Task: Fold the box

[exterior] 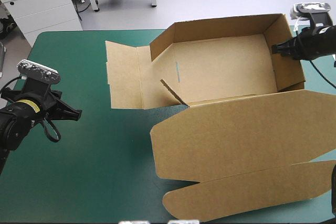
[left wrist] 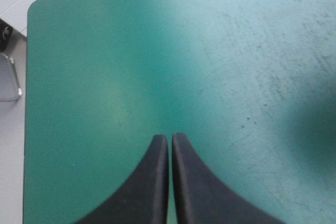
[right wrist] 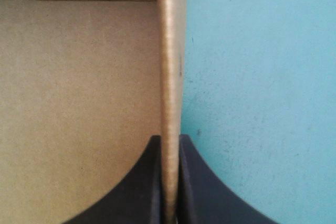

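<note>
Brown cardboard box [exterior: 226,72], open tray, lid held above teal-green cover [exterior: 105,171]. Right gripper [right wrist: 169,140]: 2 black fingers [right wrist: 131,192] clamped on right wall. Left gripper [left wrist: 170,137]: pressed together.

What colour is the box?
The box is plain brown; the high view shows it best.

brown box [exterior: 226,72], open tray with walls raised, lid flat toward near edge
</note>
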Controlling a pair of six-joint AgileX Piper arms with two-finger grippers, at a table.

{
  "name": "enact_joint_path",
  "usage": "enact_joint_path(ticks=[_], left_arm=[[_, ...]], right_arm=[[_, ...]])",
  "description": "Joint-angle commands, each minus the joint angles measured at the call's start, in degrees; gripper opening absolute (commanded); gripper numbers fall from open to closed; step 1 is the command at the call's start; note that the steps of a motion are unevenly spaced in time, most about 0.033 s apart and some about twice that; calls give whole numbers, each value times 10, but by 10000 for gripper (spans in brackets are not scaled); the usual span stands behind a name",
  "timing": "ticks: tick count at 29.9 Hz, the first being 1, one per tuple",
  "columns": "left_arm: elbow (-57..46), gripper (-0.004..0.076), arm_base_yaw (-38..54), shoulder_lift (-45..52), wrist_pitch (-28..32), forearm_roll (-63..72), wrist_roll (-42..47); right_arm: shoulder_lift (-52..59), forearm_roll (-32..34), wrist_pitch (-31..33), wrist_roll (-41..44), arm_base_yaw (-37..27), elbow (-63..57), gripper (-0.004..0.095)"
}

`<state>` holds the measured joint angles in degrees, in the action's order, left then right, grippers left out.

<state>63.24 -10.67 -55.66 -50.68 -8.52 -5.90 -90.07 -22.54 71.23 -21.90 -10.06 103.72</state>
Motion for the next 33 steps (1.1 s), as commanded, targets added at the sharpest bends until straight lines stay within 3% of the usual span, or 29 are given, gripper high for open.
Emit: enact_joint_path(ticks=[1, 5, 9, 13, 17, 27, 33], left_arm=[[14, 8, 5, -8, 38, -38, 40], [14, 17, 37, -44, 55, -4, 32], [14, 17, 110, -93, 66, 97, -32], [10, 17, 205, -144, 45, 344, -207], [-15, 17, 280, -205, -12, 570, -369], [-94, 15, 255, -293, -67, 845, -502], [-94, 15, 192, -325, -97, 874, -523]], right_arm=[[50, -54, 7, -17, -21, 15, -20], [66, -64, 7, -19, -22, 15, -20], [77, -82, 7, -19, -22, 15, -20], [88, -96, 7, -19, -22, 15, -20], [96, -108, 7, -19, -22, 15, -20], [99, -151, 7, -20, -21, 15, -20], [99, -146, 7, -21, -7, 2, -20]])
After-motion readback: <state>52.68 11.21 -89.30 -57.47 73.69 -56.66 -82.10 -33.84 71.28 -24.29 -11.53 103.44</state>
